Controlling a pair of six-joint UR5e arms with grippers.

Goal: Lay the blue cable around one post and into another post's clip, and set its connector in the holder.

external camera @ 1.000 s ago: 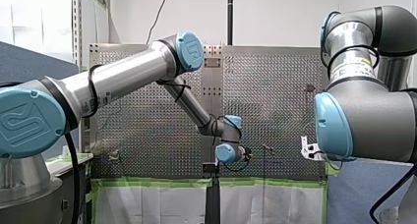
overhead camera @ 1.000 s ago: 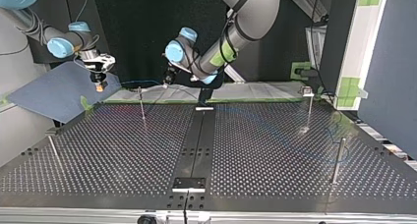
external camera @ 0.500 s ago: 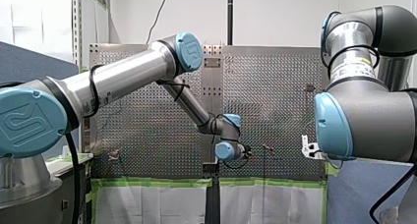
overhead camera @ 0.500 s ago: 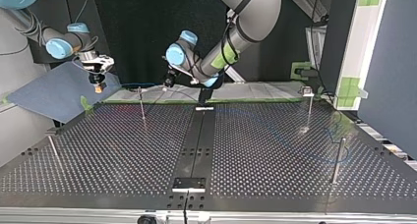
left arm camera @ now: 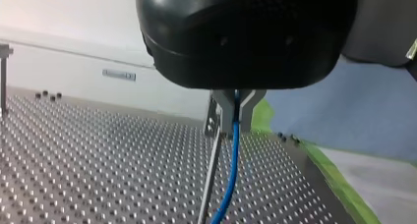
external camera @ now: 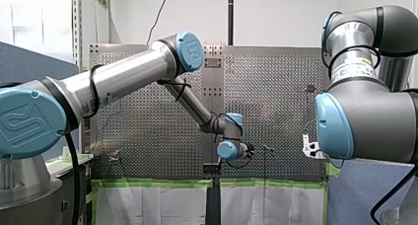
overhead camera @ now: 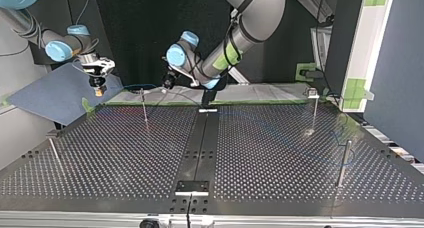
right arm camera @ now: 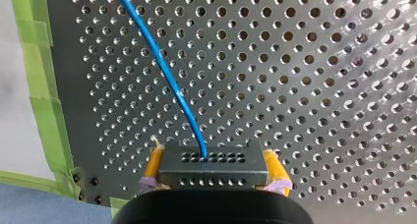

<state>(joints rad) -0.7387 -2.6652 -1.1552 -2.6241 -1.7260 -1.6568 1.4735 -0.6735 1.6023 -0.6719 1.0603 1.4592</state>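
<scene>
- While my right gripper [right arm camera: 212,154] is closed on the connector [right arm camera: 213,174], its yellow pads [right arm camera: 154,166] press the two short ends of that dark grey block.
- From the middle of the block's face, the blue cable [right arm camera: 169,79] rises away over the table [right arm camera: 319,86] and leaves the right wrist view far ahead of the gripper.
- Green tape [right arm camera: 42,86] lines the table edge beside that gripper.
- My left gripper [left arm camera: 236,100] is shut on the blue cable, with the strand pinched between its metal fingers [left arm camera: 223,103].
- Below those fingers the cable hangs down and slightly aside, toward the table.
- A thin post [left arm camera: 210,180] stands just beside the hanging cable. Its top sits close to the fingertips and seems to carry a small clip, though the left wrist view is too soft to be sure, and I cannot tell whether cable and post touch.
- In the top view my left gripper [overhead camera: 167,82] hangs over the table's far edge, near the middle, with that same post [overhead camera: 144,108] just beside it.
- My right gripper [overhead camera: 100,90] hangs in the air at that view's left, past the far corner of the table and well apart from the left one.
- Between the two grippers a faint line of blue cable [overhead camera: 142,85] runs above the far edge.
</scene>
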